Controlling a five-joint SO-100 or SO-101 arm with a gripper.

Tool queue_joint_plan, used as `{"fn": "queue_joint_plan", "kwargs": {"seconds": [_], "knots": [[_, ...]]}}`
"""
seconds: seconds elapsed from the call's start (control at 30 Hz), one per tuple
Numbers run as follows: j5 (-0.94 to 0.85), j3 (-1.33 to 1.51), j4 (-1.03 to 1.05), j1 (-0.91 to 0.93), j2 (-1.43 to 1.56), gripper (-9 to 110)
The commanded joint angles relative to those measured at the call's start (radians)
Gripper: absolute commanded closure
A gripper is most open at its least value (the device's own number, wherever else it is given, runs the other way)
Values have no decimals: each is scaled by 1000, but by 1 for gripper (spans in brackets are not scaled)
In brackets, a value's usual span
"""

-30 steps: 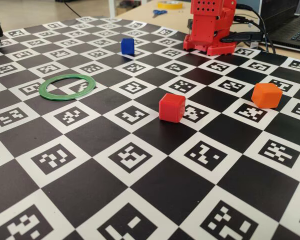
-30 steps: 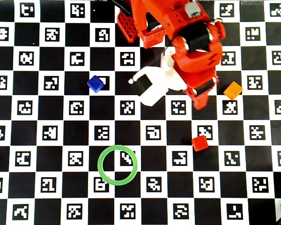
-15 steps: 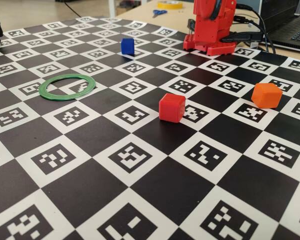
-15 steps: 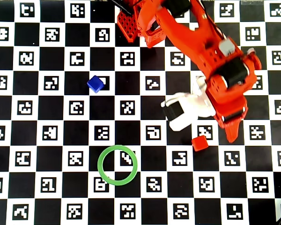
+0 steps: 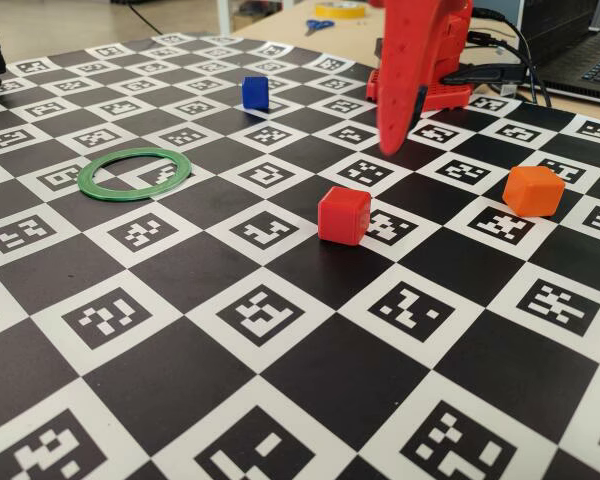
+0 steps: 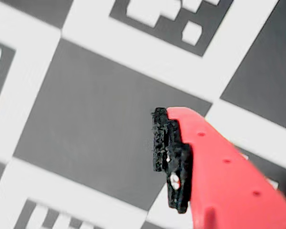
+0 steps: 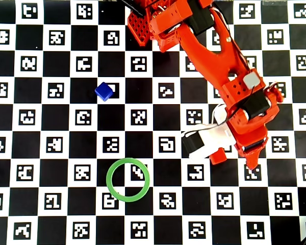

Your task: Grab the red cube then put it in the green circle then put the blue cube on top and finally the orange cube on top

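Observation:
The red cube (image 5: 343,215) sits near the middle of the checkered mat; in the overhead view it (image 7: 218,156) is partly covered by the white wrist-camera mount. The green circle (image 5: 135,173) lies flat and empty to the left and also shows in the overhead view (image 7: 127,179). The blue cube (image 5: 255,93) stands far back, apart from the rest (image 7: 104,91). The orange cube (image 5: 533,190) is at the right; overhead the arm hides it. My gripper (image 5: 391,148) hangs above the mat in front of the red cube (image 7: 251,162). It looks open and empty. The wrist view shows one padded finger (image 6: 163,143) over a black square.
The mat (image 5: 280,400) is a black-and-white checkerboard with printed tags. The arm's red base (image 5: 425,80) stands at the back right with cables and a laptop (image 5: 590,50) beside it. Scissors (image 5: 318,25) and a tape roll (image 5: 340,8) lie on the far table.

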Motion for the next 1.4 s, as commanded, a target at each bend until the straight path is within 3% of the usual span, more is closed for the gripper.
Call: {"fn": "queue_joint_plan", "kwargs": {"seconds": [0.0, 1.37], "knots": [[-3, 2, -34, 26, 14, 61], [-52, 137, -238, 67, -92, 62]]}}
